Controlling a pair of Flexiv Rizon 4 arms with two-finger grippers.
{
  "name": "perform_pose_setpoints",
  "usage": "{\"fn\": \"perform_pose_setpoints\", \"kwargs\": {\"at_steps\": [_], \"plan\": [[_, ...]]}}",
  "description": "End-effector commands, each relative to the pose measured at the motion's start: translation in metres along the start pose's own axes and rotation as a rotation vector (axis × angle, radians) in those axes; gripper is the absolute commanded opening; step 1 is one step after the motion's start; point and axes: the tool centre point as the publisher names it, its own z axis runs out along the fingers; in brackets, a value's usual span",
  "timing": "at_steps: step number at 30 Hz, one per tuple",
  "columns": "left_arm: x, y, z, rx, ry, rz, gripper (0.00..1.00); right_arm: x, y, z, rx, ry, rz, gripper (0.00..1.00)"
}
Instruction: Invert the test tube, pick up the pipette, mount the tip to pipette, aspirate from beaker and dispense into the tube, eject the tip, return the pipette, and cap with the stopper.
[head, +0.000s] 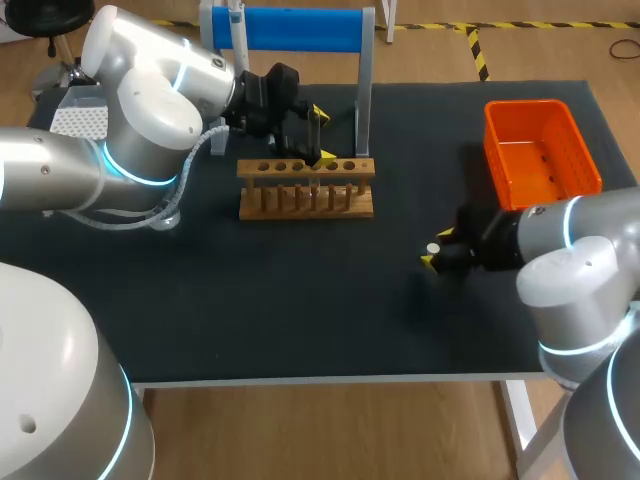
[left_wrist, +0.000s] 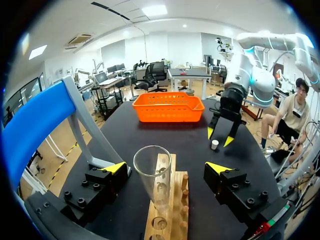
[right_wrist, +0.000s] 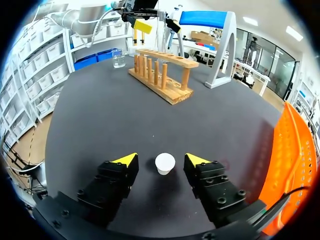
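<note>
Right end effector (right_wrist: 160, 160), fingers (right_wrist: 122, 166) apart, around white stopper (right_wrist: 165, 163)

I count one wooden rack (head: 300, 212) on the table and one glass test tube (left_wrist: 152, 175) in it (the rack's pegs and holes are too small and crowded for me to number with any certainty). There is one white stopper (right_wrist: 164, 163), one orange basket (head: 527, 105), one clear beaker (right_wrist: 118, 58) and one blue-topped stand (head: 300, 28). My grippers are two, the left gripper (left_wrist: 167, 167) and the right gripper (right_wrist: 161, 159), with two yellow tips on each, four in all.
</note>
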Motion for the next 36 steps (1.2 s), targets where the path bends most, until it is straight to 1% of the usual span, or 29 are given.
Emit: {"fn": "perform_pose_setpoints", "kwargs": {"at_steps": [1,7,9,15,18,20,22,23,25,27,33,36], "plan": [[-0.0016,-0.0001,0.0002,-0.001,0.004,-0.001,1.0,-0.0004,0.0006,0.005,0.001,-0.002,-0.001,0.57],[-0.0016,-0.0001,0.0002,-0.001,0.004,-0.001,1.0,-0.0015,0.0012,0.0076,0.003,-0.004,-0.002,0.55],[-0.0016,-0.0001,0.0002,-0.001,0.004,-0.001,1.0,-0.0016,0.0011,0.0079,0.005,-0.004,-0.003,0.5],[-0.0016,-0.0001,0.0002,-0.001,0.004,-0.001,1.0,-0.0017,0.0005,0.0083,0.006,-0.007,0.0,0.48],[-0.0016,-0.0001,0.0002,-0.001,0.004,-0.001,1.0,-0.0017,0.0002,0.0083,0.008,-0.008,0.002,0.46],[-0.0016,-0.0001,0.0002,-0.001,0.004,-0.001,1.0,-0.0017,-0.0001,0.0083,0.008,-0.009,0.003,0.42],[-0.0016,-0.0001,0.0002,-0.001,0.004,-0.001,1.0,-0.0015,-0.0003,0.0082,0.009,-0.009,0.004,0.29],[-0.0016,-0.0001,0.0002,-0.001,0.004,-0.001,1.0,-0.0014,-0.0004,0.0081,0.009,-0.009,0.005,0.21],[-0.0016,-0.0001,0.0002,-0.001,0.004,-0.001,1.0,-0.0013,-0.0005,0.008,0.009,-0.01,0.007,0.15],[-0.0016,-0.0001,0.0002,-0.001,0.004,-0.001,1.0,-0.001,-0.0008,0.0079,0.009,-0.01,0.009,0.0],[-0.0016,-0.0001,0.0002,-0.001,0.004,-0.001,1.0,-0.0013,-0.0021,0.0071,0.011,-0.013,0.012,0.0],[-0.0016,-0.0001,0.0002,-0.001,0.004,-0.001,1.0,-0.0018,0.0058,0.0003,0.001,-0.013,0.007,0.0]]}}
